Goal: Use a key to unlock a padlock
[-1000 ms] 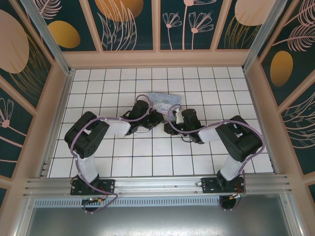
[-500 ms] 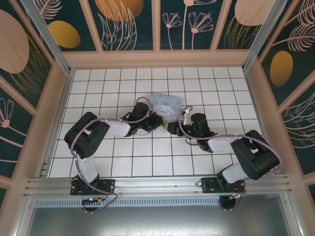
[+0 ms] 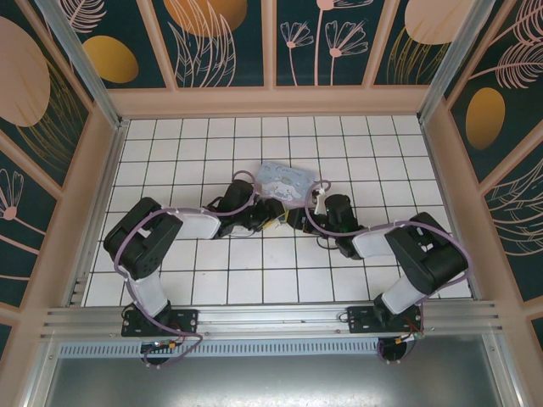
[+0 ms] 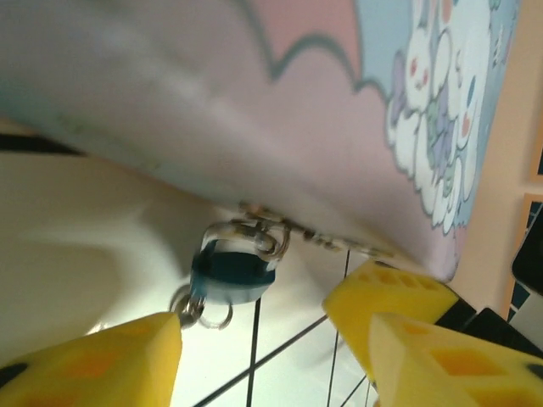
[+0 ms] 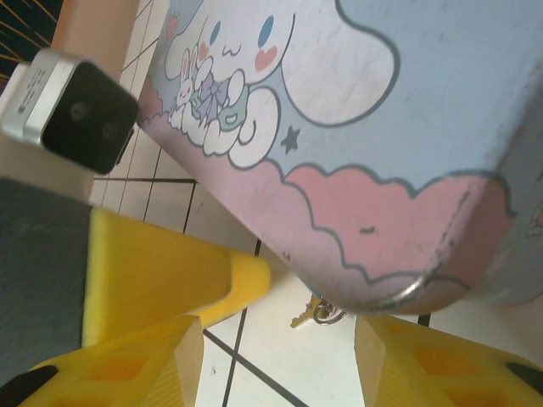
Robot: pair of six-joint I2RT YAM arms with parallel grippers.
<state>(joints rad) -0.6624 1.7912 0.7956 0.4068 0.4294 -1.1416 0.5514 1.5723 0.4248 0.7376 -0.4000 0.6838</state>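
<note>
Pale blue cartoon-printed box (image 3: 287, 180) on the white-tiled bench (image 3: 170, 144), used here as the reference. Both arms reach in to the near side of the box and meet there, left arm from the box's near-left, right arm from its near-right. Left wrist view: padlock (image 4: 233, 271) sits just under the near lower edge of the box, bluish-dark body blurred, its metal loop up against that edge and a couple of small rings (image 4: 204, 309) trailing off the body toward the camera. Cannot tell whether the shackle is out of the body. Left fingers (image 4: 93, 360) released: the two yellow tips stand wide apart, one either side of the padlock and just short of it, nothing pinched between them. A further yellow tip, close under the box's right end in this view, looks like the other arm's. Right wrist view: the rounded, worn corner of the box is directly ahead of the right fingers (image 5: 127, 365), which are also apart and grasp nothing, the corner just beyond the tips. A small gold key (image 5: 299, 319) on a ring is at the padlock, just below that corner, between the two tips but clear of both. One yellow tip of the left arm pokes in beside the box from the left of this view.
</note>
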